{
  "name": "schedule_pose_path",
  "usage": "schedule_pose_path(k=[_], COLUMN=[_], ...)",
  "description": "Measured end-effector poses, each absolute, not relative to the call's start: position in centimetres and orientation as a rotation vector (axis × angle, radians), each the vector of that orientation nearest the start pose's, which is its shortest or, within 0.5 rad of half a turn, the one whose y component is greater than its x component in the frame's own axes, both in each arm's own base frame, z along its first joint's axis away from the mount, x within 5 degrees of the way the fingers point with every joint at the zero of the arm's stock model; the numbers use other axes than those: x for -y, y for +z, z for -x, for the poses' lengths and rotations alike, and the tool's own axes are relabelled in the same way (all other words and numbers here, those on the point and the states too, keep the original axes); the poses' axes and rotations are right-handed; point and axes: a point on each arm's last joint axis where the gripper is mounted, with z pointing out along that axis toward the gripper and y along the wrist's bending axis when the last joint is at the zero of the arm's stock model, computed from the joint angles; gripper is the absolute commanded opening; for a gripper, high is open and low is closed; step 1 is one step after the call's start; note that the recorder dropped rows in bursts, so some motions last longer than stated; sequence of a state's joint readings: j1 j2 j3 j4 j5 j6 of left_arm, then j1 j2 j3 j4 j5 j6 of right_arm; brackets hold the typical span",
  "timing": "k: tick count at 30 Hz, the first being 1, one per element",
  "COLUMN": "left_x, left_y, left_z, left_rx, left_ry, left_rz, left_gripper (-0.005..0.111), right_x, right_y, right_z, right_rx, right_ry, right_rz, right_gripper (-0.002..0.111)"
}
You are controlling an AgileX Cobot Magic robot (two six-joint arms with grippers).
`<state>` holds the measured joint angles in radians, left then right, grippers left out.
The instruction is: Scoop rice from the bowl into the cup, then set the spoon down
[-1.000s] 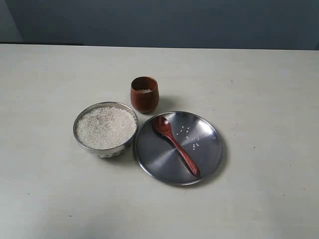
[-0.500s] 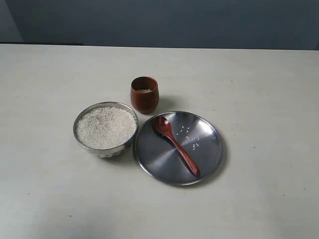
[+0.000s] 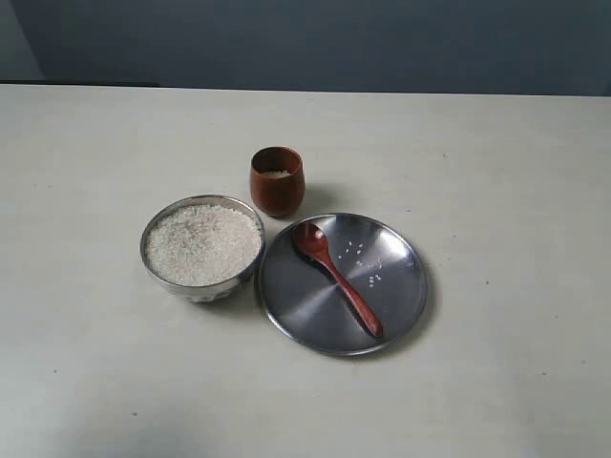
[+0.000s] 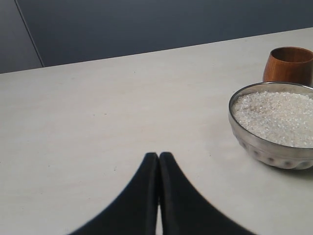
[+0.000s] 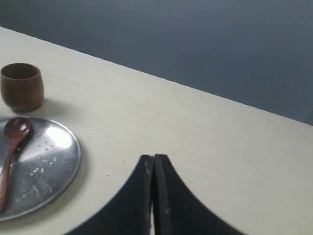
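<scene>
A steel bowl heaped with white rice stands left of centre on the table. Behind it sits the reddish-brown cup with a little rice inside. The wooden spoon lies on a flat steel plate, handle toward the front right, with a few stray grains beside it. Neither gripper shows in the exterior view. My left gripper is shut and empty, apart from the bowl and cup. My right gripper is shut and empty, apart from the plate, spoon and cup.
The pale table stretches around the three dishes, ending at a dark wall at the back. The bowl and plate nearly touch; the cup stands just behind the gap between them.
</scene>
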<state>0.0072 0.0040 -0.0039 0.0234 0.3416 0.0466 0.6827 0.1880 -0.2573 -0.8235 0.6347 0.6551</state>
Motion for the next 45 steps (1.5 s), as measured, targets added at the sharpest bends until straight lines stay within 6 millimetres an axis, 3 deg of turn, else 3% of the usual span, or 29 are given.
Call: schedule_pose_path(k=[26, 34, 39, 45], left_x=[-0.1, -0.1, -0.1, -0.1], left_y=[18.3, 18.3, 18.3, 18.3], left_z=[-5.4, -5.4, -5.4, -5.4], left_rx=[-1.825, -1.825, -1.825, -1.825], left_ry=[0.063, 0.063, 0.063, 0.063], left_rz=[-0.052, -0.052, -0.052, -0.052], left_gripper=[0.0, 0.0, 0.0, 0.0], right_x=[0.0, 0.6, 1.2, 0.9], right_y=[25.0, 25.0, 24.6, 22.5], right_z=[-6.5, -6.0, -4.6, -5.0], right_rx=[-1.815, -1.828, -1.704, -1.643], right_ry=[-0.015, 0.046, 0.091, 0.128], right_rz=[0.344, 0.109, -0.118, -0.253], right_gripper=[-0.001, -0.001, -0.001, -0.001])
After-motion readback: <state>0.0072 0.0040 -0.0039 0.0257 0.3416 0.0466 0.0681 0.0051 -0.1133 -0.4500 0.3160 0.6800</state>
